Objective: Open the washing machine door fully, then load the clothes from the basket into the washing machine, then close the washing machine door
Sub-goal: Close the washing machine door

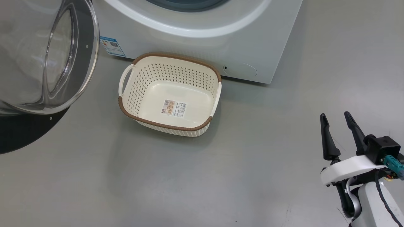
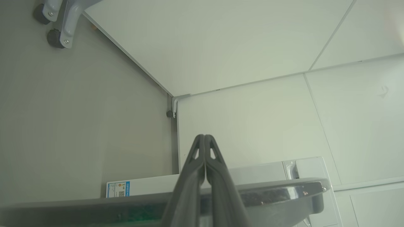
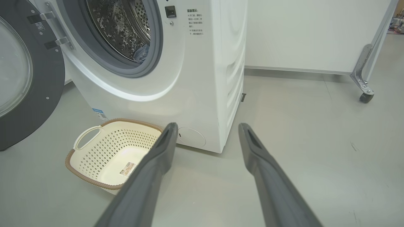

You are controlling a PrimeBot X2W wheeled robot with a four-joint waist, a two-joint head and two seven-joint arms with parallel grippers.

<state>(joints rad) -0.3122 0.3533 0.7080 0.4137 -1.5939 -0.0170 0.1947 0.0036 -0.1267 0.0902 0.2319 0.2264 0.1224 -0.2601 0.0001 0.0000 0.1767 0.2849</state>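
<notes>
Closest to the head camera is the right gripper [image 1: 334, 115], low at the right, with its two dark fingers spread apart and holding nothing. The basket [image 1: 172, 124] stands on the floor just in front of the washing machine [image 1: 195, 47], with only a label sticker [image 1: 174, 108] on its bottom. A small blue piece of the clothes [image 3: 141, 53] shows low inside the drum, so I judge that the loading is done.

The washing machine door [image 1: 41, 63] is swung wide open to the left of the machine. It is well apart from the right gripper, with the basket between them. The left gripper [image 2: 205, 136] has its fingers pressed together on nothing. In its wrist view they cross the edge of the door's rim, and I cannot tell if they touch it.

What is left, I think, is to close the door. The left arm is clearly the nearer one. The door must swing to the right, toward the drum mouth, so a push from the left on its outer face seems natural. The basket sits near that path and I would watch it.
</notes>
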